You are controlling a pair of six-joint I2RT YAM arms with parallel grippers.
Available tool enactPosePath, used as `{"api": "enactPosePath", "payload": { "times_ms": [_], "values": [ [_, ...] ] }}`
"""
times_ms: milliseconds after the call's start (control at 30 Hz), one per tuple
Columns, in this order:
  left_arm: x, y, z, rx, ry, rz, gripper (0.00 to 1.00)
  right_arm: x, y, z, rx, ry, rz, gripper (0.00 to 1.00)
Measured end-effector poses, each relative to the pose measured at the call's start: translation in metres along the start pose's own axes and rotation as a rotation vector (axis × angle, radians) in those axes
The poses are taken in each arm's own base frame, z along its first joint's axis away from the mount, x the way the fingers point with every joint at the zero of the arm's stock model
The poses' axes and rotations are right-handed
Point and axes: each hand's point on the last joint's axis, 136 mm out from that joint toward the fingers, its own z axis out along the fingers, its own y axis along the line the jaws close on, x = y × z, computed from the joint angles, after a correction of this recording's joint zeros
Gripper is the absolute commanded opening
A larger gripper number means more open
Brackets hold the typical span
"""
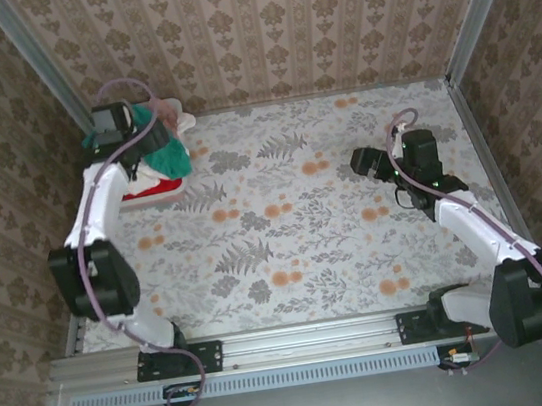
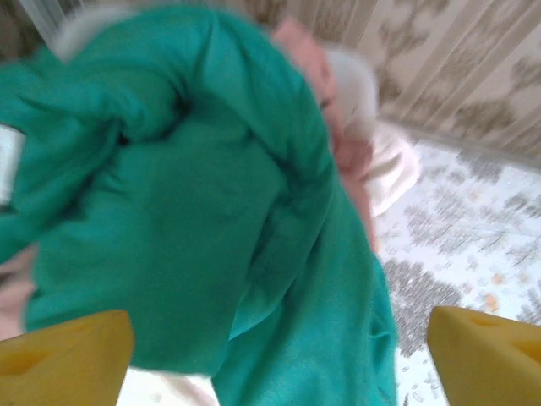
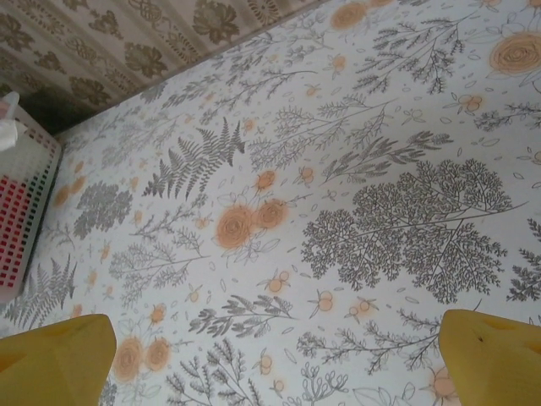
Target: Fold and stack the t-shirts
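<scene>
A crumpled teal-green t-shirt (image 1: 169, 155) (image 2: 203, 211) lies on top of a pile at the table's far left. Behind it in the pile are a pink t-shirt (image 2: 306, 61) and a white t-shirt (image 2: 394, 167), and something red (image 1: 144, 187) shows low in the pile. My left gripper (image 1: 144, 140) (image 2: 279, 355) hangs right over the teal cloth. Its yellow fingertips (image 2: 72, 351) stand wide apart, open, with teal folds between them. My right gripper (image 1: 362, 162) (image 3: 279, 359) hovers open above the bare flowered tabletop at the right, nothing between its fingers.
The pile sits in a white plastic tub (image 1: 170, 189) (image 3: 25, 199) against the left wall, by the back corner. Patterned walls close in the table at the back and on both sides. The flowered tabletop (image 1: 295, 230) stretches between the two arms.
</scene>
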Motion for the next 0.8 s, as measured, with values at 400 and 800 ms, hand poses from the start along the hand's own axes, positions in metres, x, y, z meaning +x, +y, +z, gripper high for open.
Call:
{"api": "enactPosePath", "payload": {
  "times_ms": [400, 800],
  "values": [
    [0.032, 0.015, 0.059, -0.174, 0.253, 0.082, 0.32, 0.015, 0.006, -0.005, -0.009, 0.035, -0.046, 1.0],
    [-0.014, -0.024, 0.001, -0.194, 0.088, 0.194, 0.0, 0.02, 0.005, -0.006, -0.014, 0.043, -0.051, 1.0]
  ]
}}
